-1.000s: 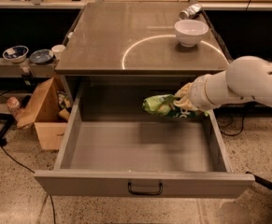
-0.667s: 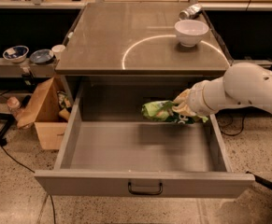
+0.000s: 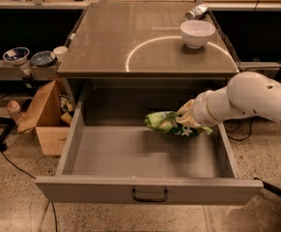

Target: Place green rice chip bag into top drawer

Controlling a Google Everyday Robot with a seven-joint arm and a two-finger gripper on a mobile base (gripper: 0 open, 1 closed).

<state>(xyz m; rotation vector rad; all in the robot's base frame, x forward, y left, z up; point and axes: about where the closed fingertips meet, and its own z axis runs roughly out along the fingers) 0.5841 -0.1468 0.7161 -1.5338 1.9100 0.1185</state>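
Gripper: I am seeing the gripper inside the open drawer, over its right half and toward the back, reaching in across the right wall.
Grip: it is clamping the green bag near its middle; the jaws are pinched down on the crumpled foil.
Bag position: it is hanging in the drawer space, right of centre, below the table edge. I cannot tell whether its underside is touching the drawer floor.
Bag long axis: it is running left to right, roughly along the drawer front, the right end sitting slightly lower.
Bag pointing: one end is pointing left, toward the middle of the drawer; white lettering is showing near the gripper.
Arm: the white arm is coming in from the right, crossing above the drawer's right wall.
Drawer: it is standing pulled well out, front panel nearest me with the dark handle at its centre.
Open room: the whole left half of the drawer floor and the strip along the front are lying bare.
Edges: the right wall is running just under the wrist; the back wall is close behind the bag; the table is overhanging the drawer's rear.
Table top: a white bowl is sitting at the far right, a silver can lying just behind it.
Left side: a cardboard box is standing on the floor beside the drawer's left wall.
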